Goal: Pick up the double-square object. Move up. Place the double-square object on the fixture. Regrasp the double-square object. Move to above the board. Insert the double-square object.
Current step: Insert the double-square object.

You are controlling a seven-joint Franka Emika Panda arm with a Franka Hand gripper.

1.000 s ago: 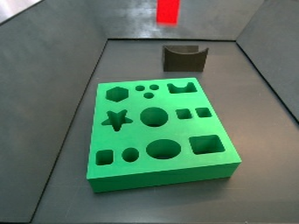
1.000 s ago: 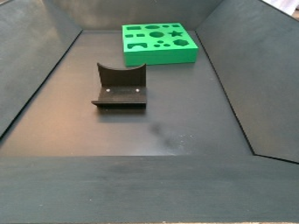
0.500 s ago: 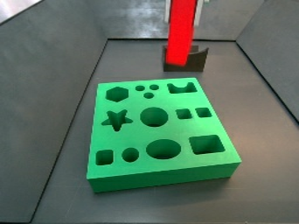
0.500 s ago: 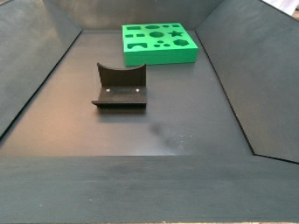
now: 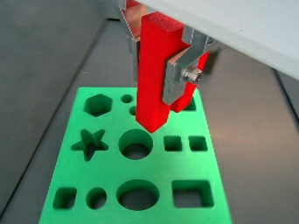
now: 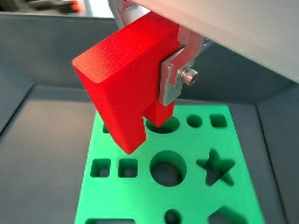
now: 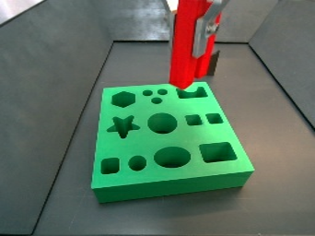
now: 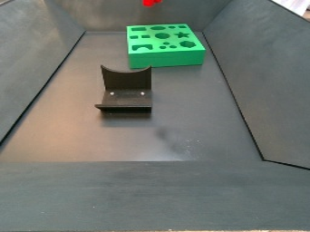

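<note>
One two-finger claw [image 5: 163, 66], silver plate fingers [image 5: 180, 77] closed on one long bright red plastic double-square object [image 5: 156, 74], held upright with its lower end hanging clear of the surface below. Directly beneath the claw: one large bright green rectangular board [image 5: 89, 182] with thirteen shaped cut-outs counted in a side view [image 7: 160, 175], among them star, hexagon, circles, squares. One dark L-shaped fixture [image 8: 123, 90] on the grey floor, well apart from claw and board [image 8: 165, 54]; only a red sliver of the object [image 8: 150, 3] visible there, gripper itself out of frame.
</note>
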